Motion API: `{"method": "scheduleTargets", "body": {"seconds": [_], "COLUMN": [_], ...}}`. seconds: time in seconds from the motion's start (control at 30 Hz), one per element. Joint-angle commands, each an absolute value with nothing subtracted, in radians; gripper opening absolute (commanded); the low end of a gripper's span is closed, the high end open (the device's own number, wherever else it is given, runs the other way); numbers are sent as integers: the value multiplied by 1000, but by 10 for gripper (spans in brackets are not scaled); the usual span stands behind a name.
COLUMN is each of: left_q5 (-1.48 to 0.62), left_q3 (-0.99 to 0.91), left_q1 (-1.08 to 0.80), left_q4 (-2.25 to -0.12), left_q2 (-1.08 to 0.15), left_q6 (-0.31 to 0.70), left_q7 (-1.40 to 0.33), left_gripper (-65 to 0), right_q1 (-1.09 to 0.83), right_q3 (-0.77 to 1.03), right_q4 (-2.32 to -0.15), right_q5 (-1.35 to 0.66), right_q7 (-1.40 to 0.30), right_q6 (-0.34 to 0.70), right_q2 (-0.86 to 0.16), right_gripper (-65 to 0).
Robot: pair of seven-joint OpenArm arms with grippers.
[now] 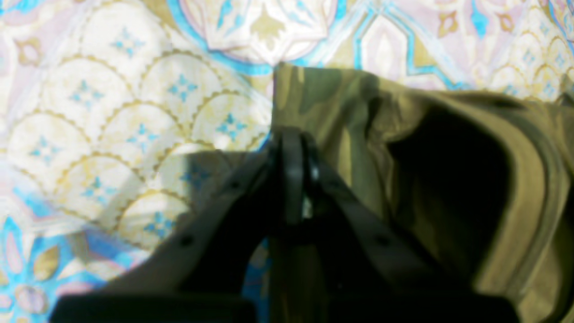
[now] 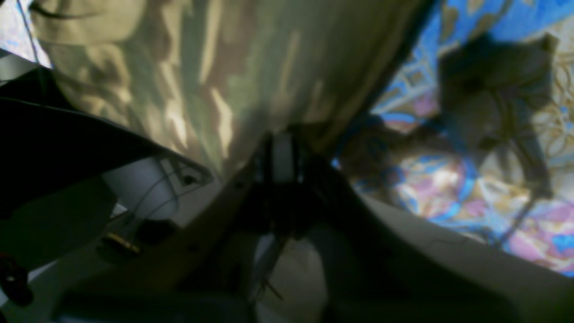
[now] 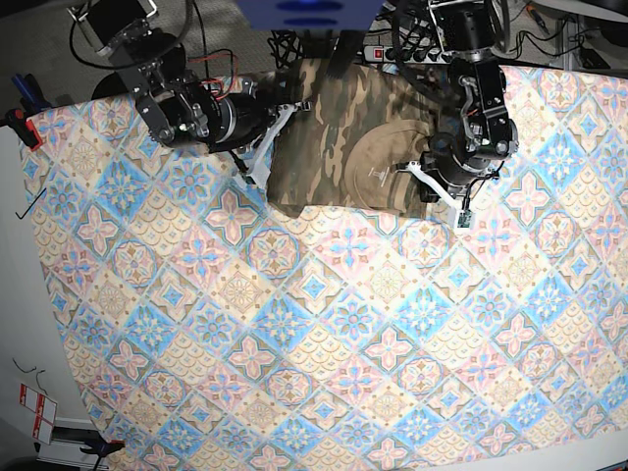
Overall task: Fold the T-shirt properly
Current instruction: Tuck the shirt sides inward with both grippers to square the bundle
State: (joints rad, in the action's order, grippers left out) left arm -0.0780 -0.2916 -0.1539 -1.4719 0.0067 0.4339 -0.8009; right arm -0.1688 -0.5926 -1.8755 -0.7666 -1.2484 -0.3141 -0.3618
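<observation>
T-shirt (image 3: 339,132) between both arms, long axis front-to-back | left jaws, right jaws pinch opposite edges | surface (image 3: 324,324) patterned

The T-shirt (image 3: 343,147) is camouflage in olive, brown and tan, lying bunched at the far edge of the cloth. Its tan inner collar, with a small white label print, faces up. One side edge is lifted.

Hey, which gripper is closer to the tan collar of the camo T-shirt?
Left. The left gripper pinches the T-shirt edge right beside the tan collar. The right gripper clamps the opposite side edge, across the shirt's width from the collar.
</observation>
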Motion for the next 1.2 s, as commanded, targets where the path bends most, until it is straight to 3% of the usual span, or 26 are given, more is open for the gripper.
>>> {"method": "scheduleTargets", "body": {"seconds": [0.0,0.13,0.3,0.33,0.4,0.53,0.63,0.87,1.03,1.17], "left_q5": [-76,-82,-242,-289,-407,-630,-714,-794,-796,-796], "left_q3": [-298,-348,-470,-479,-478,-479,-481,-410,-340,-340], "left_q1": [-177,-251,-269,-286,-331,-358,-366,-364,-369,-366], "left_q4": [-1524,-1678,-1804,-1821,-1836,-1788,-1733,-1575,-1567,-1552], "left_q2": [8,-15,-94,-113,-153,-214,-220,-220,-217,-217], "left_q6": [438,440,470,483,493,495,496,562,645,656], "left_q7": [-794,-817,-1044,-1050,-1049,-1049,-1041,-938,-909,-912], "left_gripper": [-650,-650,-644,-613,-500,-185,-38,-47,-44,-44], "right_q1": [-159,-159,-159,-159,-159,-159,-159,-159,-165,-166], "right_q3": [-584,-530,-507,-507,-507,-507,-507,-515,-518,-519], "right_q4": [-1888,-1888,-1888,-1886,-1886,-1886,-1860,-1804,-1804,-1802], "right_q5": [-776,-776,-776,-776,-776,-774,-774,-759,-596,-529], "right_q7": [-1244,-1244,-1244,-1244,-1241,-1239,-1237,-1234,-1234,-1234], "right_q6": [-308,-308,-308,-308,-308,-308,-308,-308,-308,-308], "right_q2": [-367,-367,-369,-369,-369,-369,-369,-369,-364,-363], "right_gripper": [-648,-648,-647,-647,-647,-647,-647,-647,-647,-647]}}
